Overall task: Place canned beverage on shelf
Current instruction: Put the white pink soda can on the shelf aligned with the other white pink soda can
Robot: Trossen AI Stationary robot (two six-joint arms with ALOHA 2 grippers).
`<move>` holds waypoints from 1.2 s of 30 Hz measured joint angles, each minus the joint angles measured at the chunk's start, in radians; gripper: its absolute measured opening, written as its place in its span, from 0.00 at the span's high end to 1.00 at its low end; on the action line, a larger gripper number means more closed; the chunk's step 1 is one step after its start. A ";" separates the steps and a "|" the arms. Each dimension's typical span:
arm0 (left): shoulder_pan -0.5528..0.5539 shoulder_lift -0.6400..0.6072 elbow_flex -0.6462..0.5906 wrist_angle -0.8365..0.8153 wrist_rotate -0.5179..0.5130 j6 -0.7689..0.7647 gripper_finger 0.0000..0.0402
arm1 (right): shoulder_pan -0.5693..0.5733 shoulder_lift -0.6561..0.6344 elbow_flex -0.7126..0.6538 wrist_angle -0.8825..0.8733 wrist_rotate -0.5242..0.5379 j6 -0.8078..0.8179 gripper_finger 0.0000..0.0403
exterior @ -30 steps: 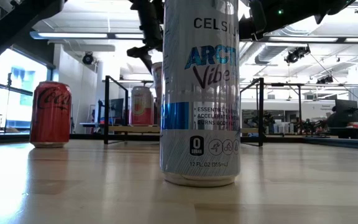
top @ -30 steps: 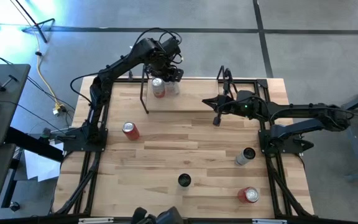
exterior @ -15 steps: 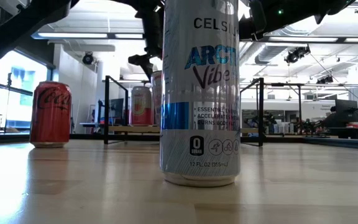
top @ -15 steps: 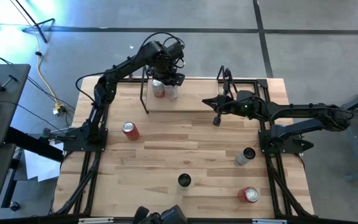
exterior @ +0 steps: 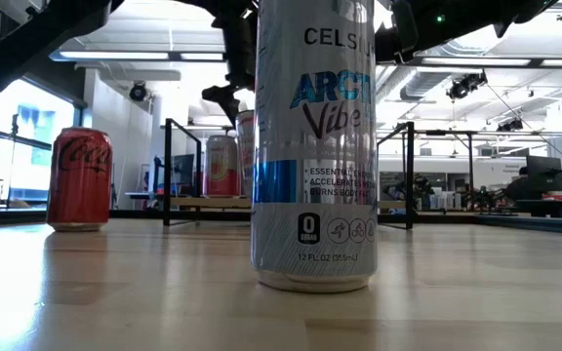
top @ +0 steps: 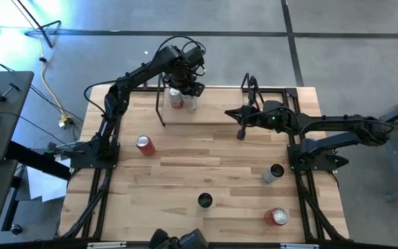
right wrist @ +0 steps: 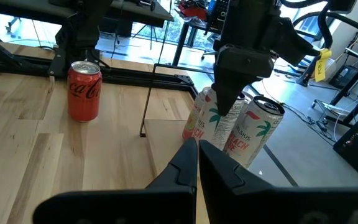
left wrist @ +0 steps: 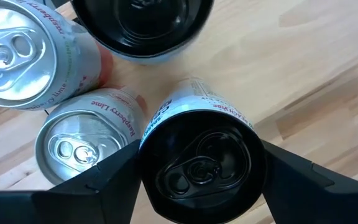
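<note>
1. Judging by the left wrist view, your left gripper point(left wrist: 197, 168) has its fingers clamped on either side of a black-topped can point(left wrist: 199, 165), held upright over the shelf point(top: 206, 114) at the far side of the table point(top: 213, 159)
2. You already have cans standing on the shelf: two pale raspberry-lime cans point(left wrist: 86, 146) sit just beside the held one, touching or nearly so, and another black-rimmed can point(left wrist: 143, 25) shows beyond it
3. Whether the held can's base is fully down on the planks, you cannot tell from these views; what looks left for you is to settle it, let go and lift clear
4. You have little room: the neighbouring cans crowd the fingers, so opening wide or pulling out at an angle could knock one over
5. Your right gripper point(top: 241, 133) waits with its fingers together, near the shelf's right end and its black upright point(top: 249, 86), pointing towards the cluster
6. Elsewhere on the table you still have loose cans: a red cola can point(top: 144, 144) on the left, a tall Celsius can point(exterior: 312, 146) near the front, a dark-topped one point(top: 273, 172) and a red one point(top: 276, 216) on the right; none blocks the shelf
</note>
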 joint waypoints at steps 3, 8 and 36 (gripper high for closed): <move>-0.006 0.000 0.000 0.001 0.011 0.024 0.32 | 0.000 0.000 0.000 0.000 0.000 0.000 1.00; -0.014 0.000 0.000 0.000 0.014 0.033 0.32 | 0.000 0.000 0.000 0.000 0.000 0.000 1.00; -0.005 -0.018 0.000 0.015 -0.014 0.135 0.14 | 0.000 0.000 0.000 -0.023 0.000 0.004 1.00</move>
